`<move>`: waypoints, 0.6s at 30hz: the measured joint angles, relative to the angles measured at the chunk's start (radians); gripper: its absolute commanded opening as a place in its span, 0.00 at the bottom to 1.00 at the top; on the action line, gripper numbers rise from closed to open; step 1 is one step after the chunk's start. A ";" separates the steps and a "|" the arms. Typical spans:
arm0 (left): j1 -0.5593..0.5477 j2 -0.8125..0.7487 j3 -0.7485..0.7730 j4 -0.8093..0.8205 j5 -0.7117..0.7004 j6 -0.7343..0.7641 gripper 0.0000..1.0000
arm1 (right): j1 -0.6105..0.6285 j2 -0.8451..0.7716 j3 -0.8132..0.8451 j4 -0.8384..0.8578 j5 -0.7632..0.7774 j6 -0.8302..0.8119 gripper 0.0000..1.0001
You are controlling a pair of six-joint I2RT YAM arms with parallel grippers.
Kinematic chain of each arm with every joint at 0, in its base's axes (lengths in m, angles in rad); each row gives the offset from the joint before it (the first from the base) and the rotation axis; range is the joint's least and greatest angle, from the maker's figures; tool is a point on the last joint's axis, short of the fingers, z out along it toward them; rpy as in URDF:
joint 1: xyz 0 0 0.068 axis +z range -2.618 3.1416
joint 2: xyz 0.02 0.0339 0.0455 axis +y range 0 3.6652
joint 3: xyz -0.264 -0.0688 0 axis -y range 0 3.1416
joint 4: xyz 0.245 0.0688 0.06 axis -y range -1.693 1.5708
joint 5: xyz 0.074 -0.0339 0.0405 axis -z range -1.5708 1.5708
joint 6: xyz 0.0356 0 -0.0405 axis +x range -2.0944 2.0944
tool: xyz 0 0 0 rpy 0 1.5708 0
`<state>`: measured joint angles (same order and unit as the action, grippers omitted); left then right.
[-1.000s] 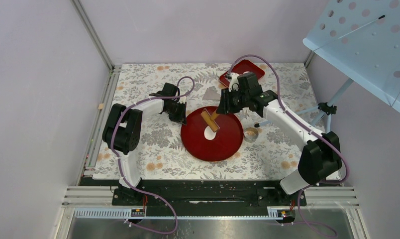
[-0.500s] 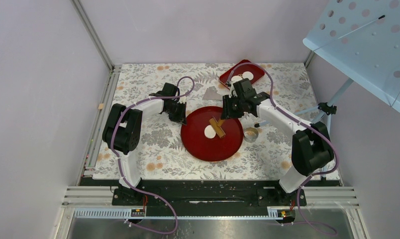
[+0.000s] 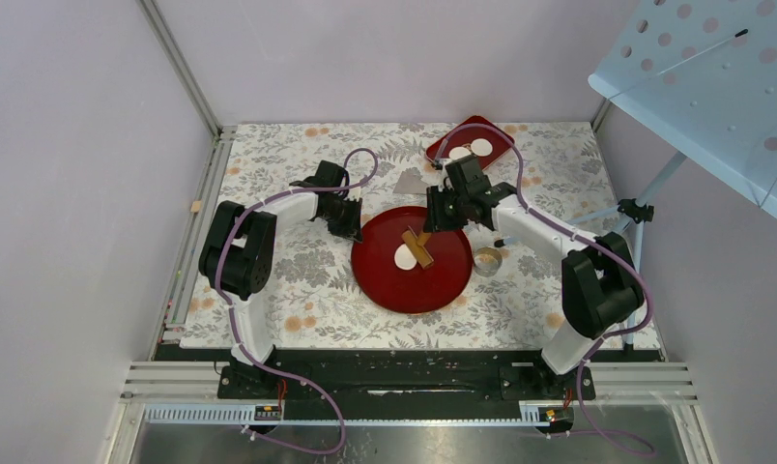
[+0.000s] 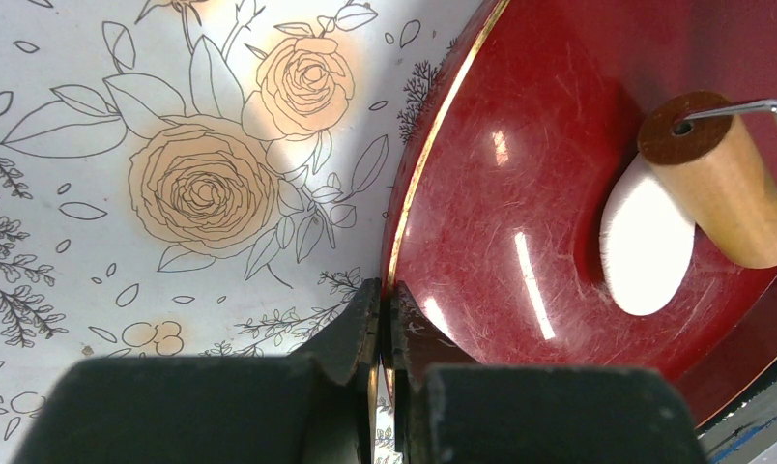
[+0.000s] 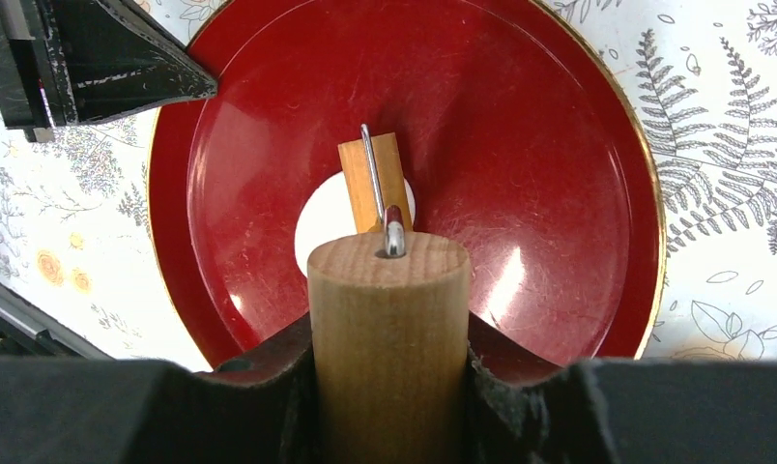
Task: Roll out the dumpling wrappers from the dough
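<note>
dough (image 3: 404, 258) is a flat white oval a bit left of centre on the round red plate (image 3: 433, 290), w/ the wooden roller (image 3: 422, 248) lying across its right edge, touching it. looks mid-roll to me, flattened but prob not wrapper-thin yet. right gripper (image 3: 441, 211) comes in over the plate's far rim, jaws partway apart and clamped round the roller's fat handle (image 5: 388, 319), wire arm running from there down to the drum. gripping the handle lets me push the drum over the dough w/o my fingers hitting the plate. left gripper (image 4: 380, 324) is at the plate's left rim, closed right down w/ the gold edge pinched between the fingers afaict. that's so the plate doesn't skate when i roll. two dumpling wrappers (image 3: 481, 147) sit on a small red tray (image 3: 499, 133) beyond the plate's far edge, out of the way. ring cutter (image 3: 486, 261) waits just off the plate's right rim for cutting.
</note>
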<state>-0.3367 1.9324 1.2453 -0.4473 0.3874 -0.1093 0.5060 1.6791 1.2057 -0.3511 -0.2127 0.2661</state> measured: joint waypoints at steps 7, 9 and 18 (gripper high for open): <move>0.000 0.000 0.000 0.000 0.000 0.000 0.00 | 0.048 0.010 -0.008 0.045 0.046 -0.009 0.00; 0.000 0.000 0.000 0.000 0.000 0.000 0.00 | 0.055 0.021 -0.008 0.075 0.050 -0.009 0.00; 0.001 0.000 0.000 0.000 0.001 0.000 0.00 | 0.076 0.065 -0.006 0.158 0.056 -0.008 0.00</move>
<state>-0.3355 1.9327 1.2453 -0.4469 0.3882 -0.1093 0.5819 1.7439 1.1995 -0.1936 -0.1570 0.2584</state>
